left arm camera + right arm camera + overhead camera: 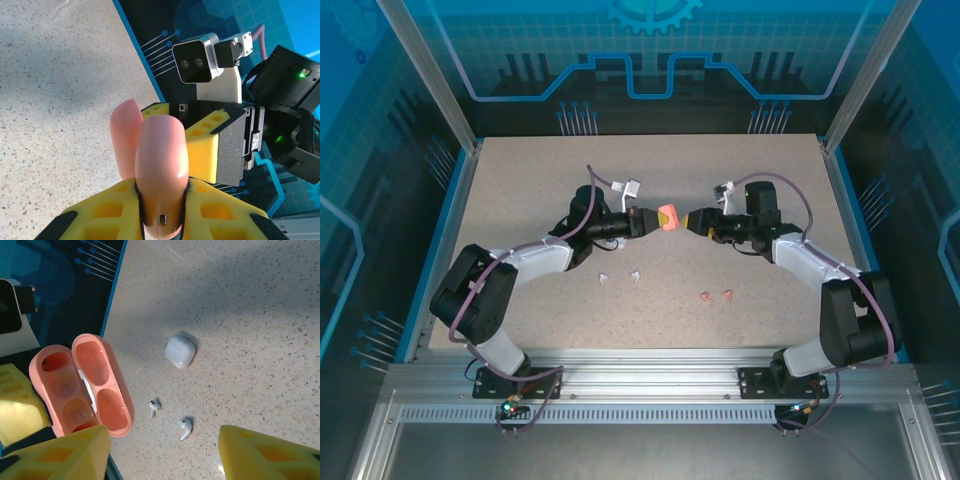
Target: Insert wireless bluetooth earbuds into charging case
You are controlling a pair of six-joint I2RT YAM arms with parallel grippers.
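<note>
The salmon-pink charging case [667,218] hangs above mid-table with its lid swung open, and my left gripper [648,222] is shut on its base [162,160]. In the right wrist view the open case [80,387] shows empty sockets. My right gripper [695,220] faces it from the right, open, its yellow fingers [250,452] spread with nothing between them. Two white earbuds [604,278] [635,274] lie on the table in front of the left arm, also visible as earbuds [154,405] [185,427]. Two pink earbuds [706,295] [727,294] lie nearer the right arm.
A closed white charging case [180,351] rests on the speckled table [520,200] beyond the white earbuds. A blue rim [845,200] and a clear enclosure border the table. The right arm's wrist camera [195,60] sits close behind the pink case.
</note>
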